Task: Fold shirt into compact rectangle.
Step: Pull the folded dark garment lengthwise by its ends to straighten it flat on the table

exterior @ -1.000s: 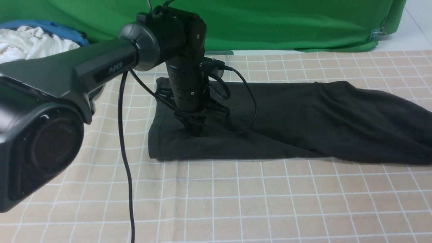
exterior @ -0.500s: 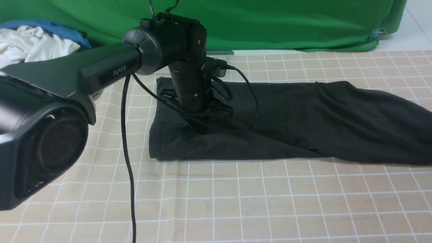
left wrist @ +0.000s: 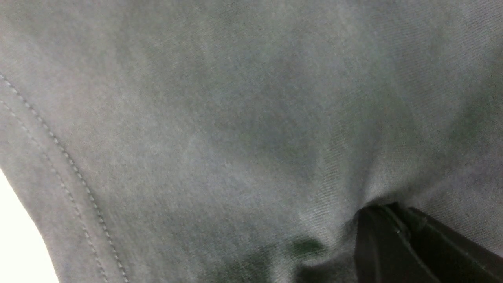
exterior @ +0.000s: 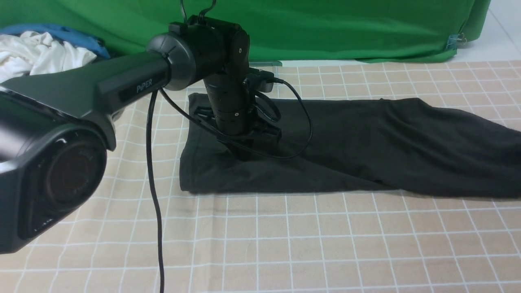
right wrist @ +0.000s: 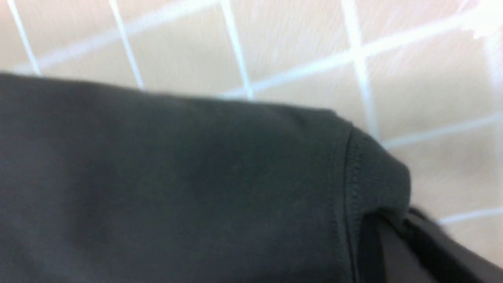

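Your left fingers [left wrist: 393,243] are closed tight, tips pressed down into the shirt [exterior: 366,138], and the cloth puckers in toward them as a small pinched fold. Your right fingers [right wrist: 387,251] are out of the front view; the wrist camera shows them shut as well, with a stitched hem edge of the same garment gathered into them just above the checked cloth. The shirt is a very dark green-black, lying as a long band across the far half of the bench [exterior: 285,244]. Its left end is squared off with a neat near edge, its middle is fairly flat, and its right end rumples into soft ridges and runs out past the picture's right side. No logo shows on the surface facing up. Your left arm [exterior: 122,87] reaches in from the near left, bends at the wrist and points almost straight down onto the left part of the garment, hiding the cloth directly behind it. A black cable [exterior: 152,183] hangs from that arm down across the bench, and another loop of it droops over the shirt beside the wrist. A white garment [exterior: 36,55] is heaped on blue cloth [exterior: 61,30] at the far left, well apart from the shirt. A green backdrop [exterior: 346,28] closes off the far side, with a metal clip [exterior: 456,40] on its right corner.
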Tool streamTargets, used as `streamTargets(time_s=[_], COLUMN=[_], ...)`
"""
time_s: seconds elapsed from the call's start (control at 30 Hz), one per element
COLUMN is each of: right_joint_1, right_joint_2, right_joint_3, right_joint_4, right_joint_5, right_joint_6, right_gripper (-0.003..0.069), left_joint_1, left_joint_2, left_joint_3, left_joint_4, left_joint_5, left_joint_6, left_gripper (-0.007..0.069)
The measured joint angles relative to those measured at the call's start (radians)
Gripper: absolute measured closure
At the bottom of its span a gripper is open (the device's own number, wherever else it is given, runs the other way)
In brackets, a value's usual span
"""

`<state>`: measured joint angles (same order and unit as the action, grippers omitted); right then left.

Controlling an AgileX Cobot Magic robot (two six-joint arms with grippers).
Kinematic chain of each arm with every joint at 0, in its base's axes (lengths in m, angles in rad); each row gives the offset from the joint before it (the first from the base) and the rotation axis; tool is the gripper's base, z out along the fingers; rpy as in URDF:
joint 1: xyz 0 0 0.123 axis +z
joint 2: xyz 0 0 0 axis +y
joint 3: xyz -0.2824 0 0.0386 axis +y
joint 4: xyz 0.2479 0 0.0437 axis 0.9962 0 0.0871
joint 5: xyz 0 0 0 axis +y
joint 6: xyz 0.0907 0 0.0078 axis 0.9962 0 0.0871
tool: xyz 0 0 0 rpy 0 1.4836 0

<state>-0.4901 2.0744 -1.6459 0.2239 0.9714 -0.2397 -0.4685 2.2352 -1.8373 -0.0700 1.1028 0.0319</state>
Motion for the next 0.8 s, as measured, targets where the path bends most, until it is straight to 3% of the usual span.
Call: streamTargets(time_s=[0.33,0.43,0.53,0.6,0.67,0.8], right_joint_1=[-0.014,-0.014,-0.014,-0.014,-0.014,-0.014], right_joint_2=[0.042,0.055,0.057,0.053,0.04,0.021], right_joint_3=[-0.037,-0.039,-0.078,-0.096,-0.091,-0.037], right_joint_4=[-0.026,-0.046,-0.077,-0.081,-0.081,-0.097], right_joint_5=[-0.024,-0.067,0.021,0.125,0.201,0.238], right_joint_6=[0.002,0.027,0.096,0.119,0.14,0.174], right_gripper=[0.0582,0.0492,0.0275,0.0197,0.0141,0.0111], left_joint_1=[0.0,0.0,0.0,0.0,0.0,0.0], left_joint_2=[0.0,0.0,0.0,-0.001,-0.003,-0.004], left_joint_3=[0.0,0.0,0.0,0.0,0.0,0.0], left_joint_4=[0.0,0.0,0.0,0.0,-0.003,-0.031], left_joint_5=[0.014,0.016,0.016,0.022,0.031,0.075], left_joint_6=[0.001,0.004,0.005,0.005,0.005,0.005], left_gripper=[0.0606,0.0606,0.0606,0.0606,0.0606,0.0606])
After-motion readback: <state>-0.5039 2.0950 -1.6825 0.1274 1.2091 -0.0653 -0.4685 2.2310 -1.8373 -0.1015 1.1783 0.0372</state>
